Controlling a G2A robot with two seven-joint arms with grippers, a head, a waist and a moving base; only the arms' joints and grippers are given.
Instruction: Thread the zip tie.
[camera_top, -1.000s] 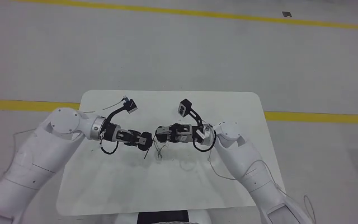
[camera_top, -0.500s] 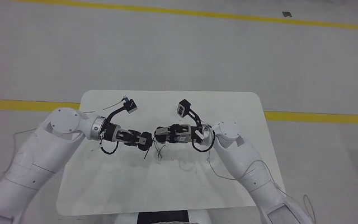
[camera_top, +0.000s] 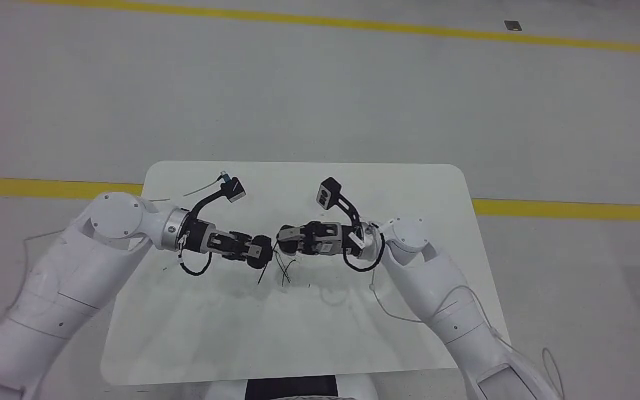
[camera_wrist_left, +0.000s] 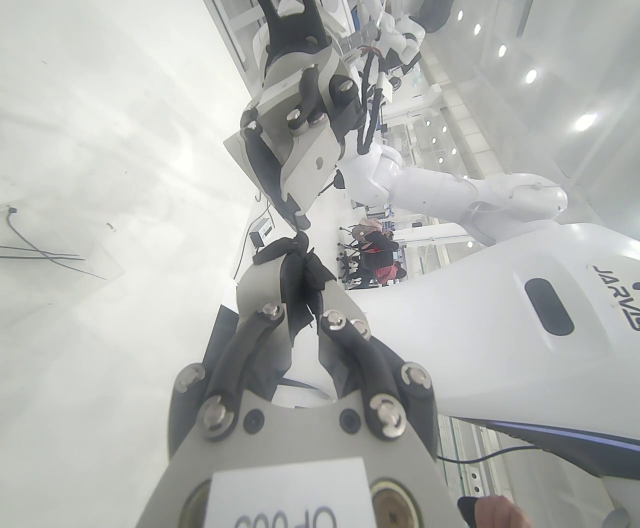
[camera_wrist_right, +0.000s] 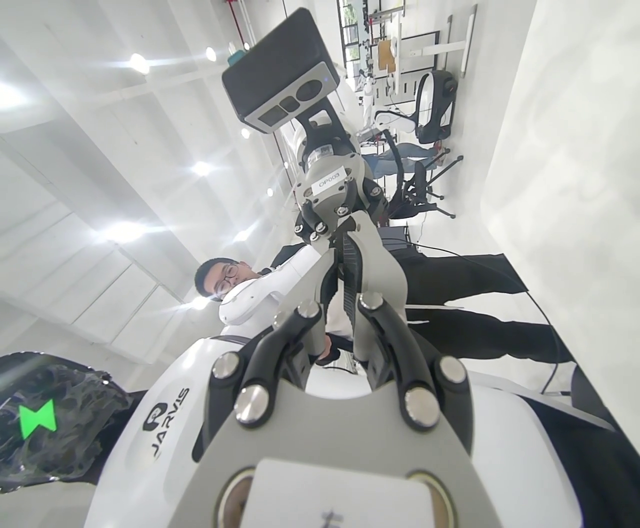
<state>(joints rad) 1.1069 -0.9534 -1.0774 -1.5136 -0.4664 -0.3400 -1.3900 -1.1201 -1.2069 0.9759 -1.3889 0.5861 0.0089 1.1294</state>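
Zip ties (camera_wrist_left: 60, 258) lie apart from left fingers (camera_wrist_left: 260, 285) (on table (camera_wrist_left: 100, 125))

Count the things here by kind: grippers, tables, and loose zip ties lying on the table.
Grippers: 2, the left gripper and the right gripper.
Tables: 1.
Loose zip ties: 3 can be told apart; they cross, so there may be more.
Total: 6.

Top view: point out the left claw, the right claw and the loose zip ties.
left claw (camera_top: 262, 253), top view, between its fingertips
right claw (camera_top: 282, 240), top view, between its fingertips
loose zip ties (camera_top: 286, 272), top view, where strands cross
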